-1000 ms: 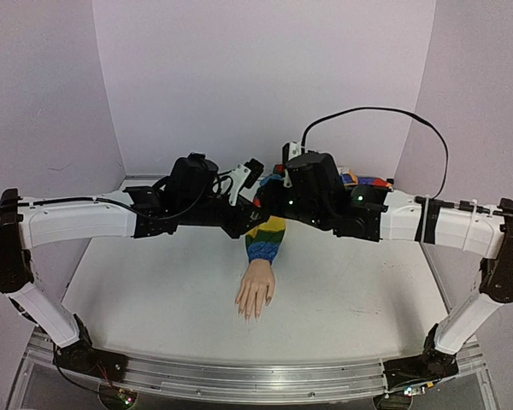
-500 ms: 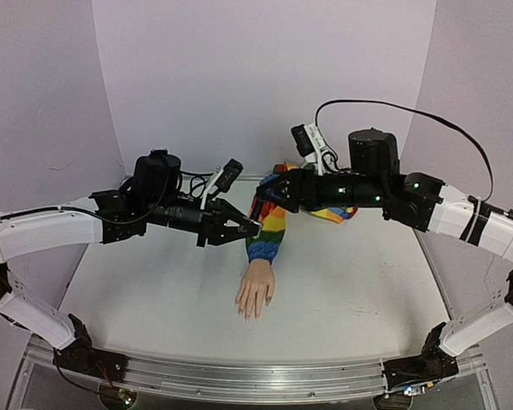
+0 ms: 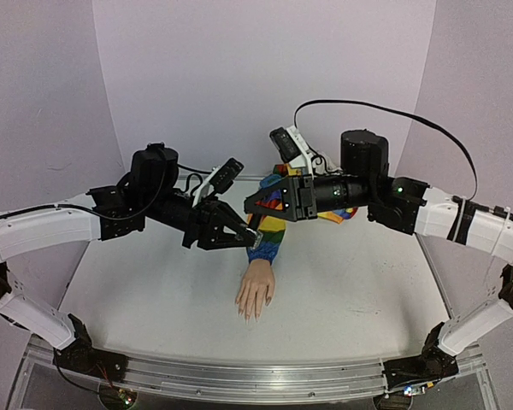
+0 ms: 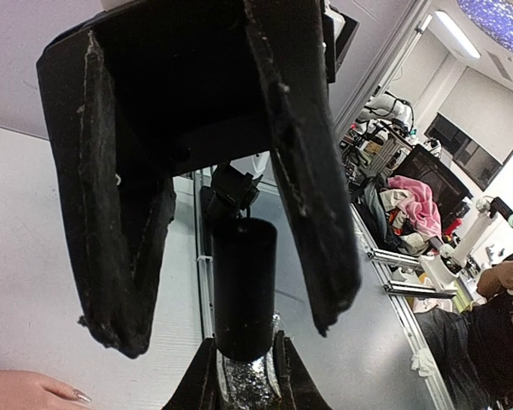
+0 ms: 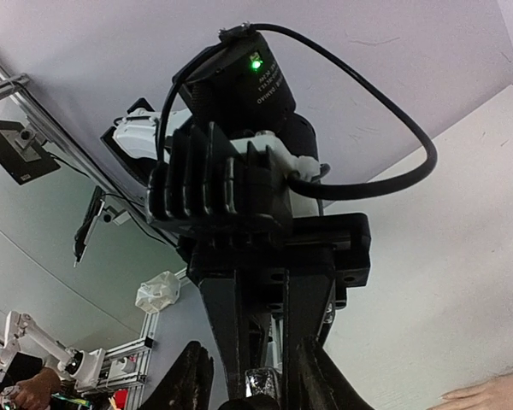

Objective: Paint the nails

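Observation:
The mannequin hand (image 3: pixel 256 293) lies palm down on the table, its rainbow-striped sleeve (image 3: pixel 267 240) running back. Its nails (image 3: pixel 249 313) are tiny at the fingertips; one nail (image 4: pixel 79 395) shows at the lower left of the left wrist view. My left gripper (image 3: pixel 250 232) is shut on a small glittery bottle (image 4: pixel 244 389) with a black cap (image 4: pixel 244 290), held in the air above the sleeve. My right gripper (image 3: pixel 249 207) is open, its fingers (image 4: pixel 312 222) on either side of the cap without closing on it. The bottle (image 5: pixel 261 382) also shows in the right wrist view, between my right gripper's (image 5: pixel 256 377) own fingers.
The white table (image 3: pixel 154 299) is walled by pale panels at the back and sides. A colourful cloth (image 3: pixel 346 212) lies at the back right behind my right arm. A metal rail (image 3: pixel 239 376) runs along the near edge.
Both arms have unfolded from over the sleeve and come together. My right gripper has moved left and down, so its open fingers now flank the cap of the bottle in my left gripper.

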Controlling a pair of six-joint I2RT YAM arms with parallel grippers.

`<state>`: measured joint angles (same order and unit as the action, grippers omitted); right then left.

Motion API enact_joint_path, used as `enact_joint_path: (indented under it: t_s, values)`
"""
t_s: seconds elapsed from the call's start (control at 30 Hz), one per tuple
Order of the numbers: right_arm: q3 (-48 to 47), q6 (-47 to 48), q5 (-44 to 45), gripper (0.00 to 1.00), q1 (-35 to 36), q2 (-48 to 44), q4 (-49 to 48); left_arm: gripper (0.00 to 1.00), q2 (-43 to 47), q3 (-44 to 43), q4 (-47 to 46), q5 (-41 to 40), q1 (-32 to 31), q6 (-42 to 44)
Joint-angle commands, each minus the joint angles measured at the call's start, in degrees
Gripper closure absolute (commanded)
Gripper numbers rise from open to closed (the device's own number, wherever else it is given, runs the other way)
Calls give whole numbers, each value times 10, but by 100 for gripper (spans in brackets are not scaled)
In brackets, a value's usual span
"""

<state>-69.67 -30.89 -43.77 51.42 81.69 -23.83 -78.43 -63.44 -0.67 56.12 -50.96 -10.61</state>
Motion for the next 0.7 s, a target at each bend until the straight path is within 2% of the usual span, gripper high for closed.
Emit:
enact_joint_path:
  t_s: [0.0,0.3,0.37,0.43,0.47,0.5,0.6,0.67]
  values:
    - [5,-17,-46,64,0,3,-69,100,8,-36,-28,33,-1,-7]
    - [15,-24,-58,75,0,10,-84,100,9,-47,-29,-1,-1,-1]
    - [16,-24,-58,81,0,10,-85,100,5,-53,-29,-5,-1,-1]
    - [16,-23,-55,91,0,9,-85,100,4,-55,-29,-22,-1,0]
    - [17,-22,-51,98,0,9,-86,100,5,-56,-29,-41,-1,2]
    - [19,-21,-43,100,0,8,-84,100,6,-55,-29,-66,-1,7]
    - [29,-17,-14,100,0,7,-82,100,9,-49,-28,-191,-1,23]
    - [35,-15,35,100,3,7,-68,100,9,-47,-28,-312,-1,28]
